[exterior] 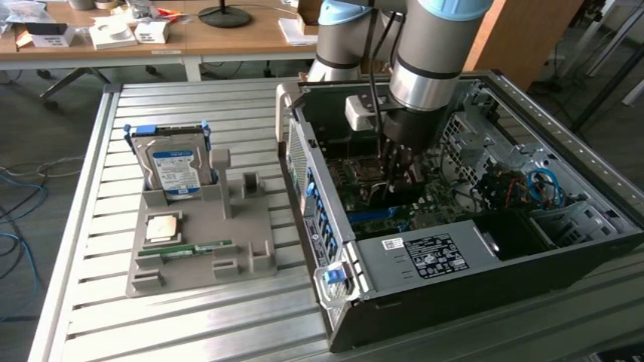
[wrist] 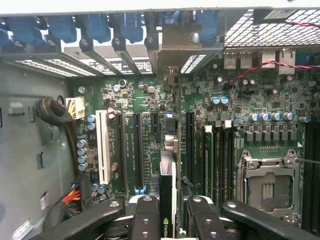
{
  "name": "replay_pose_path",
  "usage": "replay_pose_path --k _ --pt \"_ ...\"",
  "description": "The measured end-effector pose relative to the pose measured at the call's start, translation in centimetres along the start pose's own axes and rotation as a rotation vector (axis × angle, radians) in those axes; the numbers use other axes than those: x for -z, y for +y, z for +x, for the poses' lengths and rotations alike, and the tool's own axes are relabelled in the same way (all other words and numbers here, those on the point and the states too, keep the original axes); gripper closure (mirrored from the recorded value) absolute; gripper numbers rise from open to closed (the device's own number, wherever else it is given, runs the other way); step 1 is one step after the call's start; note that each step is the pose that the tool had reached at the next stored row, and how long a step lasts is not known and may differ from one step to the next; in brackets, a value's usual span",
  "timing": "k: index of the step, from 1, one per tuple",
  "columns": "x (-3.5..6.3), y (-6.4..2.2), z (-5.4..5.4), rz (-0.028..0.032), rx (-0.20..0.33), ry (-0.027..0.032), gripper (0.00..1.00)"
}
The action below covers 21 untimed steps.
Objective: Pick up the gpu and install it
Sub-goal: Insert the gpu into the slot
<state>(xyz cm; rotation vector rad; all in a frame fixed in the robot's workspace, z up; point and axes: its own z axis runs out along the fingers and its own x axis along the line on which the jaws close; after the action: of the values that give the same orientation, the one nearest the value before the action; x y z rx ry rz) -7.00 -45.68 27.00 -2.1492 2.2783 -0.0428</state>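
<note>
The arm reaches down into the open case (exterior: pixel 453 256) on the table (exterior: pixel 201 105). In the wrist view the gripper (wrist: pixel 167 222) is clamped on the gpu (wrist: pixel 168 187). One finger (wrist: pixel 146 217) presses on each face of the card. The gpu stands edge-on over the motherboard (wrist: pixel 250 100), running along the black slots toward the rear brackets. Whether its edge sits in a slot cannot be told. Outside the case, the hard drive (exterior: pixel 173 166) and memory stick (exterior: pixel 186 250) rest in the grey holder (exterior: pixel 246 249).
</note>
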Motion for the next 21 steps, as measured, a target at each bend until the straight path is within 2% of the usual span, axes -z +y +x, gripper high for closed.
replay_pose_path --k 21 --pt "0.01 0.34 0.07 -0.0001 0.0 0.0001 0.74"
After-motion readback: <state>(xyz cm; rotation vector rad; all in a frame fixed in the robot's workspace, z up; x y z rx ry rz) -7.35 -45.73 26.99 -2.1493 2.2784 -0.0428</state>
